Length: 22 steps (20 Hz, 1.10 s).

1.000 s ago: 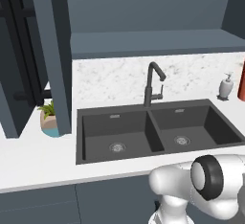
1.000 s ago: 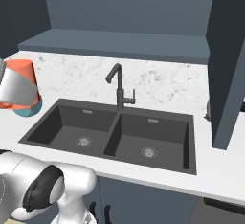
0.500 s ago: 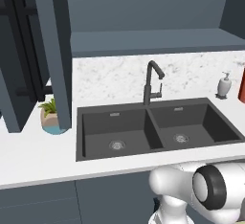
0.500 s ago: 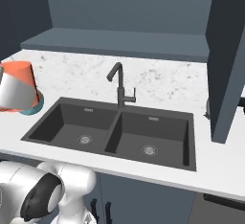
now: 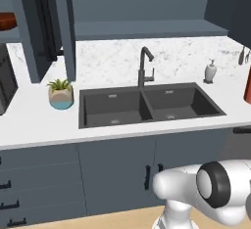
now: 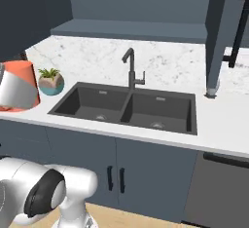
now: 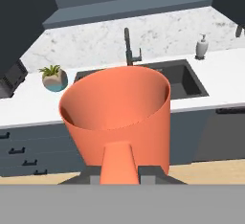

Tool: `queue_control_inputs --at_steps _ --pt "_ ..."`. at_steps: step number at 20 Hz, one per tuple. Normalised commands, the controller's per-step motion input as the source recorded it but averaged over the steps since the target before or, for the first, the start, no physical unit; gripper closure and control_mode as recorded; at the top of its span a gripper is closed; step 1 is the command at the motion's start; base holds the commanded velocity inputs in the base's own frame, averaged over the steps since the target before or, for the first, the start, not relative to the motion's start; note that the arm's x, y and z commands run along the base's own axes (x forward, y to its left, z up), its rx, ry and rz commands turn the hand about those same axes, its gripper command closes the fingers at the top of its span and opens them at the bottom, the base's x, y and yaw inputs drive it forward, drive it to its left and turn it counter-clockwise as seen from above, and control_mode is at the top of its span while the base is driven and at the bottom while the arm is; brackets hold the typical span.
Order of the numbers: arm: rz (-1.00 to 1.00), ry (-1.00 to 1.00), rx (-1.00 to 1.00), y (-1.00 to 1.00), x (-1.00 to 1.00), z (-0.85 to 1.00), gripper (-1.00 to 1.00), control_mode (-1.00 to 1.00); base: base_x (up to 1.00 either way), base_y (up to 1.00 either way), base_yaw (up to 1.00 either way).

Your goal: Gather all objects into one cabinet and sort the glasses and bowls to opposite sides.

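A glossy orange mug with a loop handle [image 7: 117, 122] is held clamped in the tool [image 7: 119, 173], whose jaws are closed on the handle; in the hand view the mug's open mouth faces up, handle nearest the camera. In the right base view the same mug [image 6: 19, 85] is seen at the far left edge, and in the left base view a strip of its orange side [image 5: 247, 86] shows at the right edge.

Compared with the frames of one second ago, the whole scene has shifted and shrunk in both base views: the base has been backed away from the white counter [image 5: 34, 120]. Blue-grey lower cabinet fronts [image 5: 112, 174] and a strip of pale wood floor [image 5: 98, 220] are now in view below the counter edge, which were cut off before. The mug is held as before, at the same edge of each base view.

The black double sink [image 5: 147, 104] with its dark gooseneck faucet [image 5: 144, 66] lies centred on the counter. A small teal plant pot with green leaves [image 5: 61, 94] stands left of the sink, and a white soap dispenser [image 5: 210, 71] stands to its right near the speckled backsplash.

A slate blue-grey wall cabinet door with a long black bar handle [image 5: 46, 27] hangs open at upper left. On the shelf at the far left edge, part of a wide dark red-brown bowl [image 5: 7, 21] is visible.
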Motion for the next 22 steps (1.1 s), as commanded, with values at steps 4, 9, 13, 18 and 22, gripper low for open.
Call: queue_control_inputs --at_steps 4,9,13,18,22 --pt "0.0 0.0 0.0 0.0 0.0 0.0 1.0 1.0 -0.94 0.16 0.0" --pt "0.0 0.0 0.0 0.0 0.0 0.0 1.0 1.0 -0.97 0.49 0.0" --pt "0.0 0.0 0.0 0.0 0.0 0.0 1.0 1.0 -0.64 0.81 0.0" --pt "0.0 0.0 0.0 0.0 0.0 0.0 1.0 1.0 -0.31 1.0 0.01" --pt "0.0 0.0 0.0 0.0 0.0 0.0 1.0 1.0 0.0 1.0 0.06"
